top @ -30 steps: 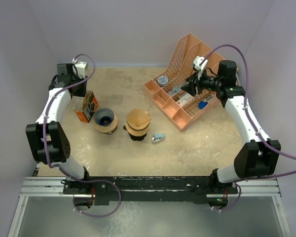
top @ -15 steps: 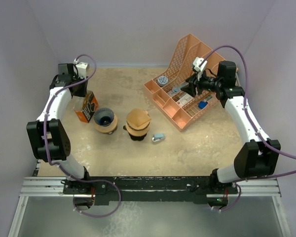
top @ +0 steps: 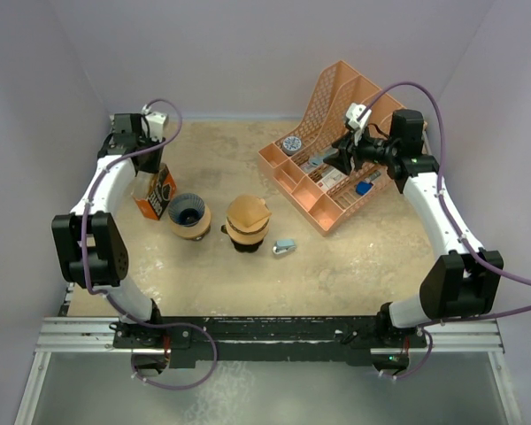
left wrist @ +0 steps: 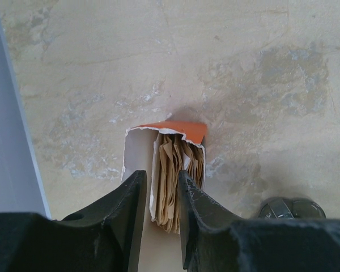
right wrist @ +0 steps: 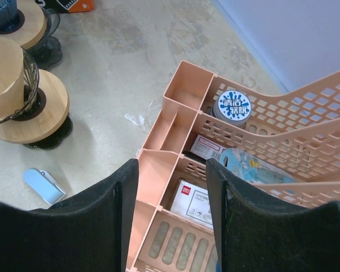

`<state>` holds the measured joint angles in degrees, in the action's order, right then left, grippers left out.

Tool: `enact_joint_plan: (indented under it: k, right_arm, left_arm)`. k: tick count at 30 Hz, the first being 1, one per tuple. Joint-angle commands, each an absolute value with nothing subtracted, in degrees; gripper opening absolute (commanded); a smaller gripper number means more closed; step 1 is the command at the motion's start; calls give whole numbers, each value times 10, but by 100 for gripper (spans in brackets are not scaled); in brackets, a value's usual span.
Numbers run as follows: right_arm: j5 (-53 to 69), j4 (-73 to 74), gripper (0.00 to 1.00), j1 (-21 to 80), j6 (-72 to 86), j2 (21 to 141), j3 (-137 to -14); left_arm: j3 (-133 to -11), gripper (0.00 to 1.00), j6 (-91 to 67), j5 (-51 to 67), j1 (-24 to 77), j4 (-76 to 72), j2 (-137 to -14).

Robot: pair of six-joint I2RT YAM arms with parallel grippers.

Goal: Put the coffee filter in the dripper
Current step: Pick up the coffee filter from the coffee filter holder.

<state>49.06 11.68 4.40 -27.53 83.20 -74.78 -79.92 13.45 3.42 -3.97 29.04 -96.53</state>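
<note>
An orange filter box [top: 159, 190] stands at the far left of the table, its top torn open. The left wrist view looks straight down into it at a stack of brown coffee filters [left wrist: 175, 181]. My left gripper [left wrist: 158, 175] hangs just above that opening with its jaws a narrow gap apart. The filters' edges show between the jaws, and no grip shows. A blue glass dripper [top: 188, 215] on a wooden stand sits right of the box. A second dripper [top: 248, 220] holds a brown filter. My right gripper [right wrist: 171, 164] is open above the orange organizer [top: 323, 168].
A small light-blue clip [top: 284, 247] lies right of the second dripper. The organizer holds a round tin [right wrist: 231, 106] and small boxes. The left wall [left wrist: 5, 141] runs close beside the filter box.
The left arm's wrist has shifted slightly to the right above the filter box, and its jaws have narrowed a touch. The right arm has not moved.
</note>
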Motion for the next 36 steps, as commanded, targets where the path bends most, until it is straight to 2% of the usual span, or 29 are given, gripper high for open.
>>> enact_joint_plan:
  k: [1,24,36]
  right_arm:
    - [510,110,54,40,-283,828,-747]
    - [518,120,56,40,-291,834,-749]
    - [519,124,57,40,-294,839,-749]
  left_arm:
    - [-800,28,150,5,-31,255,-969]
    - [-778,27,165,-14,-26,234,-990]
    - [-785,6,165,-9,-25,242,-983]
